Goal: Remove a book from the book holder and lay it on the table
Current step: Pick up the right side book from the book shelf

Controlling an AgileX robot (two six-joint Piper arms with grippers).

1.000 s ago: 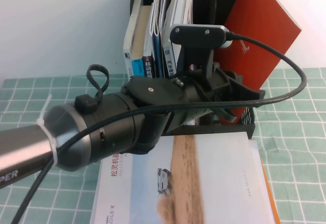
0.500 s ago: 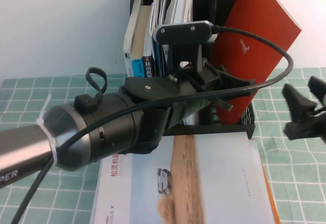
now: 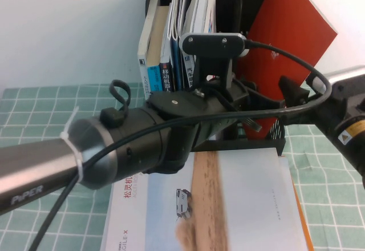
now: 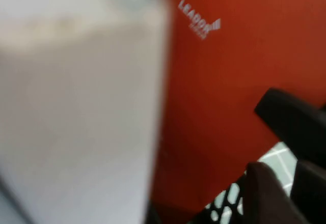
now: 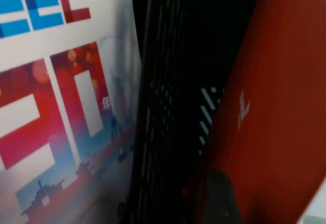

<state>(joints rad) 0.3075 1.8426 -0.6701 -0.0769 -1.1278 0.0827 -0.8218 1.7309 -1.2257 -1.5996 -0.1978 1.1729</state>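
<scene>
Item: book [image 3: 296, 40], red cover with small white logo; stands tilted in the rightmost slot of the holder [image 3: 268, 140], top corner leaning out to the right; not yet on the table [image 3: 331, 165]

Item: holder, black, slotted walls; other books [image 3: 171, 40] upright in its left slots

Item: white book [image 3: 228, 205] with sandy stripe, flat on the table in front of the holder

Left gripper [image 3: 251, 100]: at the holder front, close against the red cover; its fingers are slightly parted; the left wrist view is filled by the red cover [image 4: 229, 107]

Right gripper [image 3: 293, 88]: reaching in from the right at the book's lower edge; fingers apart, nothing between them; one dark fingertip [image 5: 221, 198] lies near the red cover in the right wrist view

Step in hand, by judgement: getting a hold on the book, extraction not begun

Next move calls for: fingers closing on the book's free edge, then a lift up and clear of the slot wall before lowering it flat
</scene>
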